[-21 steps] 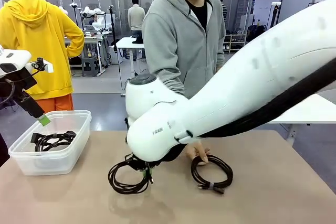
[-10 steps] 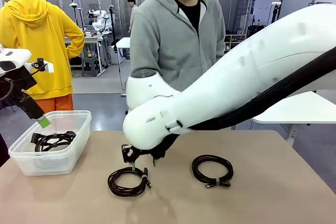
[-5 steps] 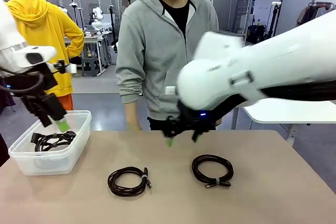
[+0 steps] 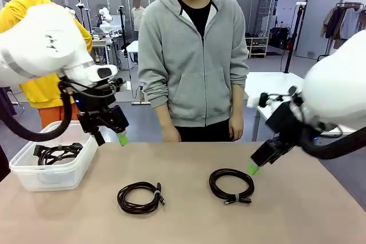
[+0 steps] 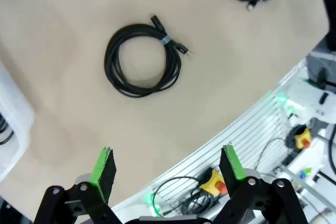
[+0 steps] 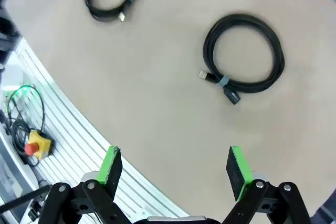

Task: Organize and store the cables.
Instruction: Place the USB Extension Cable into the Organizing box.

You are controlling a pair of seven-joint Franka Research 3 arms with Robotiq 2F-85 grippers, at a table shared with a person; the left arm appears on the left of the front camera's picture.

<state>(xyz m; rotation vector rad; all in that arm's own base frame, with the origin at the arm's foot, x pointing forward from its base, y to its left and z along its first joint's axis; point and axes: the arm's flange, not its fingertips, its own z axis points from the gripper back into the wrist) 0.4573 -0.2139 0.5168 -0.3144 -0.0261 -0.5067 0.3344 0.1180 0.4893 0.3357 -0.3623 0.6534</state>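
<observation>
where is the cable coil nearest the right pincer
In the front view the coil lies flat on the table, right of centre, just left of the right pincer and not touching it; the other loose coil lies farther left.

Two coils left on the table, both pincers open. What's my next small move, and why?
Probably move the left pincer over toward the left coil: it is open, and the coil lies loose on the table. The left pincer hangs high, by the bin.
</observation>
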